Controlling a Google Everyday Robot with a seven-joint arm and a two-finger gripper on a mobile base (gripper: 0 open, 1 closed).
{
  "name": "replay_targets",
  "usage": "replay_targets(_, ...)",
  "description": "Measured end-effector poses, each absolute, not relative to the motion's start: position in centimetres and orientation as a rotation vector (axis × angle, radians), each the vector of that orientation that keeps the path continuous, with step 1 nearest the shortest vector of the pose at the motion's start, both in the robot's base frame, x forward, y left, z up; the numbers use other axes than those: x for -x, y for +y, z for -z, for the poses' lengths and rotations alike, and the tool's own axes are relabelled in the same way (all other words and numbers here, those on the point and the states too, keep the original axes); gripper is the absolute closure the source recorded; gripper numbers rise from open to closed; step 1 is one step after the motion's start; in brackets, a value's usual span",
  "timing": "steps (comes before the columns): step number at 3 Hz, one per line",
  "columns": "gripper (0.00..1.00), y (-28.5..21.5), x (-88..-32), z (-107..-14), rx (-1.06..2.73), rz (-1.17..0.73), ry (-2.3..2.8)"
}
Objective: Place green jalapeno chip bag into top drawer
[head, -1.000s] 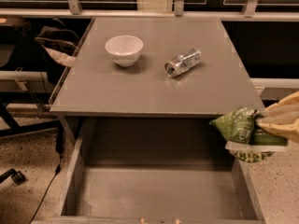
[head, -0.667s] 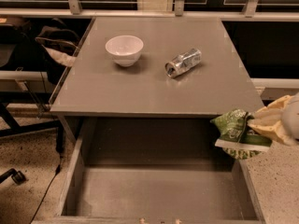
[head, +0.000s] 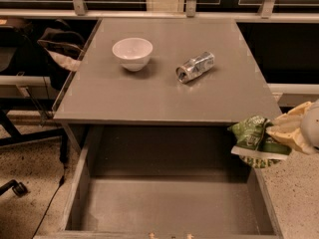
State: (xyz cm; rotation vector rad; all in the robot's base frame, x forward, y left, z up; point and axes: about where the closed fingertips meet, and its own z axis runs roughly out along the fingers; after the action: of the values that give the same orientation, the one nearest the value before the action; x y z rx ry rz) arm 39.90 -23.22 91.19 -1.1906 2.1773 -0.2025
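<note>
The green jalapeno chip bag [head: 255, 142] is crumpled, with white print and a white lower edge. It hangs in the air at the right, over the right wall of the open top drawer [head: 172, 207], just in front of the table's front right corner. My gripper [head: 285, 132] comes in from the right edge of the view, and its pale fingers [head: 291, 124] are shut on the bag's right side. The drawer is pulled out below the grey table [head: 169, 91], and its flat bottom is bare.
A white bowl [head: 132, 53] stands on the table at the back left. A crushed silver can [head: 195, 66] lies right of it. A dark chair with a bag [head: 52, 51] stands to the left of the table. A railing [head: 164, 15] runs behind the table.
My gripper and the chip bag have moved a little down, still above the drawer's right wall. The bowl and can have not moved.
</note>
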Motion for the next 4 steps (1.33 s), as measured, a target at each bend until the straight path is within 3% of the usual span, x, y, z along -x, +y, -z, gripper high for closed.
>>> replay_targets(4,1.00,-22.3,-38.3,-80.3,1.141,0.051,2.292)
